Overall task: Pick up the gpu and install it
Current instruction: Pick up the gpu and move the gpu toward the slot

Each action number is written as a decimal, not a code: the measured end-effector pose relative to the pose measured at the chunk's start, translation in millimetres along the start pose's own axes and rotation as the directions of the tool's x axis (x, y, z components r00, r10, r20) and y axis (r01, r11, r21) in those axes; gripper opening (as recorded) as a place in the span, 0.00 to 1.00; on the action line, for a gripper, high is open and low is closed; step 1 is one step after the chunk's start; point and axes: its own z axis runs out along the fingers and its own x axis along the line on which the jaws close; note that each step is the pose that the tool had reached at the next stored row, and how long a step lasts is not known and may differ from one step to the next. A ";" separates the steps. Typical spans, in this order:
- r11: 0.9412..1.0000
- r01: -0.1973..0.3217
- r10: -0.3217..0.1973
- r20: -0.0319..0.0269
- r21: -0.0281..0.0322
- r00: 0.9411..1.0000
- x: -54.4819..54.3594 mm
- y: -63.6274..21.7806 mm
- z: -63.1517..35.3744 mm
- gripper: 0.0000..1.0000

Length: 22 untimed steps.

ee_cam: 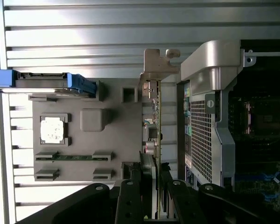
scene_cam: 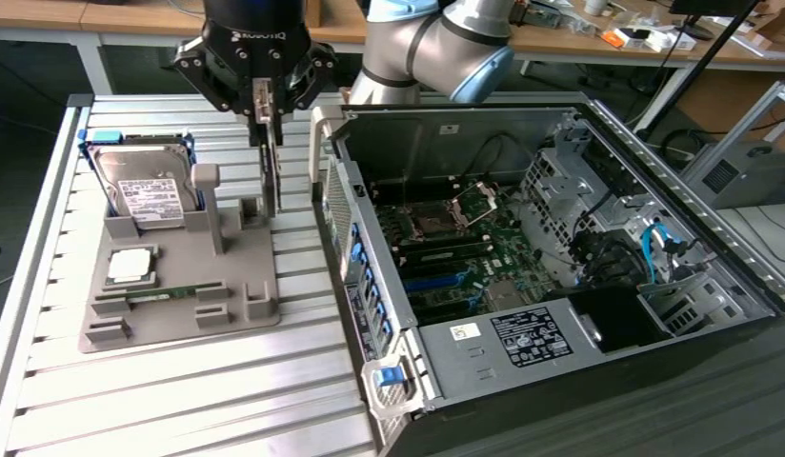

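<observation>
The gpu point(scene_cam: 273, 171) is seen edge-on, standing upright and clamped between the fingers point(ee_cam: 129, 200) of the hand point(scene_cam: 266, 114), which are closed on its upper edge from both sides. In the exterior view the card is found at the side of the grey holder point(scene_cam: 176, 328) that faces the open computer case point(scene_cam: 494, 124), with the hand directly above it. Whether the lower edge is seated in the holder or raised clear of it cannot be told. In the wrist view the silvery bracket point(ee_cam: 156, 63) is seen at the end of the card away from the hand, and the perforated wall of the case runs just beside the card.

On the same holder a hard drive point(scene_cam: 145, 190) is propped upright in a blue frame, a processor chip point(scene_cam: 130, 265) is laid flat, and a green memory stick point(scene_cam: 164, 295) is set in its slot. The holder is carried on a ribbed metal surface point(scene_cam: 176, 400). Inside the case the motherboard point(scene_cam: 444, 248) is exposed.
</observation>
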 end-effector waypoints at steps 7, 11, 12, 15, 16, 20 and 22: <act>1.000 0.000 0.000 0.000 0.000 1.000 -2.1 -0.2 -2.1 0.27; 1.000 0.000 0.000 0.000 0.002 1.000 -2.4 -0.1 -6.1 0.27; 1.000 0.000 0.000 0.000 0.003 1.000 -2.5 -0.1 -7.3 0.27; 1.000 0.000 0.000 0.000 0.004 1.000 -3.1 0.1 -11.5 0.27; 1.000 0.000 0.000 -0.001 0.005 1.000 -5.0 0.2 -13.8 0.27; 1.000 0.000 0.000 -0.007 0.006 1.000 -13.1 0.5 -15.8 0.27; 1.000 0.000 0.000 -0.013 0.006 1.000 -18.8 0.6 -15.8 0.27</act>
